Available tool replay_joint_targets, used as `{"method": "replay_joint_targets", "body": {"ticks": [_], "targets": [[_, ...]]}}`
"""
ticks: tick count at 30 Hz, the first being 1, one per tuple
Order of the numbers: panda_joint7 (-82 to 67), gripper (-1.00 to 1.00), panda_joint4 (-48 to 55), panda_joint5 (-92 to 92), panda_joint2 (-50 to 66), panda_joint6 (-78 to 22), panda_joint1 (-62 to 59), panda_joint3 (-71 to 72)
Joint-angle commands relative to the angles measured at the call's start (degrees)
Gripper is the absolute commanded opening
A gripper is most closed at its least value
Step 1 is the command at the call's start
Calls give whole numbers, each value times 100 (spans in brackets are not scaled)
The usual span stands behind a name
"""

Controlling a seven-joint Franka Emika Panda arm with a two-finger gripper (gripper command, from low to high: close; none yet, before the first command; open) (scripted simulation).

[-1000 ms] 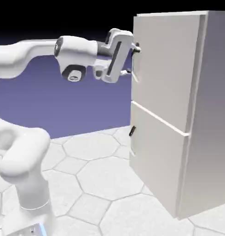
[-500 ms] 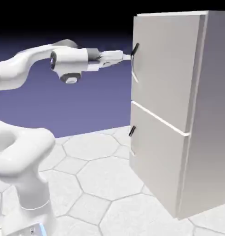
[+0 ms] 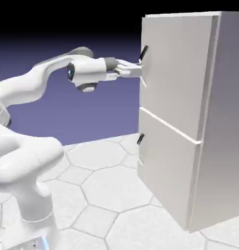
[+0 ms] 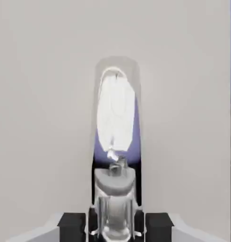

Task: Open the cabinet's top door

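"What's nearest in the hand view?"

"The two-finger gripper (image 4: 115,227) with dark, blocky fingertips (image 4: 72,228). They're drawn together and clamped on the shiny, mirror-like upright bar handle (image 4: 116,189), one on each side."

"And behind that?"

"The large, flat, light-grey top door (image 3: 177,73). It's the upper front panel of the tall, light-grey, box-shaped cabinet (image 3: 221,122), on the exterior view's right. It looks closed, and the handle is near its edge at the exterior view's left."

"What could go wrong from here?"

"Slipping, I'd say. The bar looks smooth, so a hard tug could slide the tips along it or off it. Pulling dead straight is another risk: a hinged door swings in an arc, so the handle would twist in the grip unless the hand turned too."

"Anything with the arm?"

"The white jointed robot arm (image 3: 31,90) reaches well out. If it folds back badly, the pull may stall or the wrist may knock the opening panel."

"Count everything for me."

"One arm, one gripper, two fingertips. One cabinet, two doors: the top one and the shorter light-grey lower door (image 3: 167,171). Two handles, counting the lower door's dark-looking bar (image 3: 140,138)."

"And farthest off?"

"One plain blue-violet backdrop (image 3: 92,112), beyond the pale tiled floor (image 3: 106,171)."
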Motion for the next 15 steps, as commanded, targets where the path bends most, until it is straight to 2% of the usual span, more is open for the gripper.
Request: {"method": "replay_joint_targets", "body": {"ticks": [1,10,15], "targets": [[0,-100,-173,12,-172,-254,69,-108],[7,-100,-1547,-28,-1573,-2497,307,-1096],[-487,-100,-2261,-489,-1730,-3484,716,-2072]]}}
